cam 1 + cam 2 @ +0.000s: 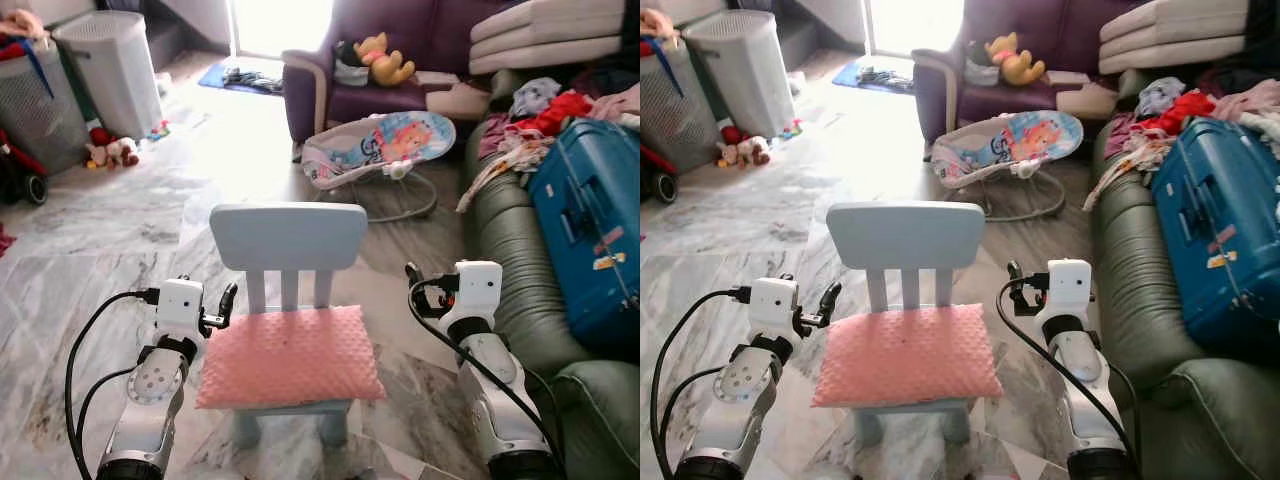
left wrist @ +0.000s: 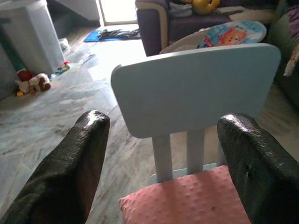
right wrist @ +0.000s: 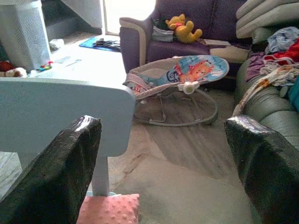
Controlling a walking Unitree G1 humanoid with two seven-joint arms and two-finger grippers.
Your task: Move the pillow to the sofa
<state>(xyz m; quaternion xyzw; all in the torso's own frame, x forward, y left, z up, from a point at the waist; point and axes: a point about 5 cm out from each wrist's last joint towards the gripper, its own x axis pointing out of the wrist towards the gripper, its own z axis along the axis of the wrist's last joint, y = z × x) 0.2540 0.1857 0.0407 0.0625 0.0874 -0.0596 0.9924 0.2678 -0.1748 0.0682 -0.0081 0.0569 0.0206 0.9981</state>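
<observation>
A pink dotted pillow point(image 1: 290, 355) lies flat on the seat of a small pale blue child's chair point(image 1: 288, 237) right in front of me. My left gripper point(image 1: 222, 306) hovers at the pillow's left edge, fingers point(image 2: 79, 158) spread wide apart and holding nothing. My right gripper point(image 1: 416, 284) is off the chair's right side, a little apart from the pillow, and is also open; its wrist view shows a corner of the pillow point(image 3: 112, 210) below. The green sofa point(image 1: 505, 235) runs along the right.
A blue suitcase point(image 1: 590, 225) and a heap of clothes point(image 1: 545, 115) lie on the sofa. A baby bouncer point(image 1: 385, 145) stands on the marble floor beyond the chair, with a purple armchair point(image 1: 330, 95) behind it. Laundry baskets point(image 1: 108, 65) are at the far left.
</observation>
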